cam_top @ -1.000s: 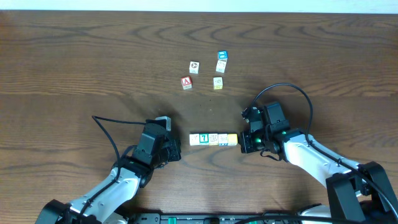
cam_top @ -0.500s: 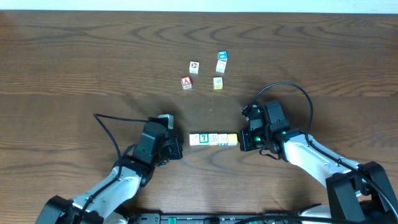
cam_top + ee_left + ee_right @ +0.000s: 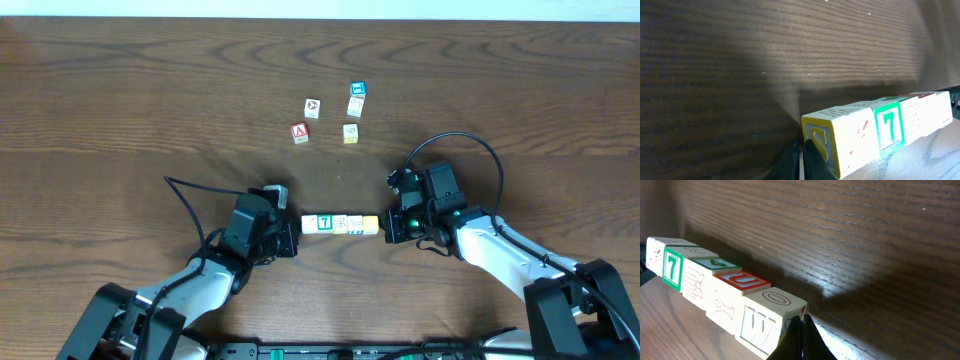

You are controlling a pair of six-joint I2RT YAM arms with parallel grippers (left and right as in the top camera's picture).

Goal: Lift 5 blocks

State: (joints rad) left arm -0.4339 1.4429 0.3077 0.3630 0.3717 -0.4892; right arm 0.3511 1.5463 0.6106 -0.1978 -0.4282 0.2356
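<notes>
row of small wooden letter cubes (image 3: pixel 341 224) near bench (image 3: pixel 120 120) front edge, squeezed btwn l gripper (image 3: pixel 296 236) & r gripper (image 3: pixel 387 228), both closed, tips on row ends.

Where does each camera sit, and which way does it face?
Overhead: above the table, looking straight down at the row of blocks; the left tool and right tool reach in from the near edge to the row's ends.
Left wrist: low by the left tool, looking along the table at one end of the row; only its dark fingertips show.
Right wrist: low at the opposite end, looking back along the row; fingertips at the bottom edge.
Shared: all three show the green-marked block.
</notes>
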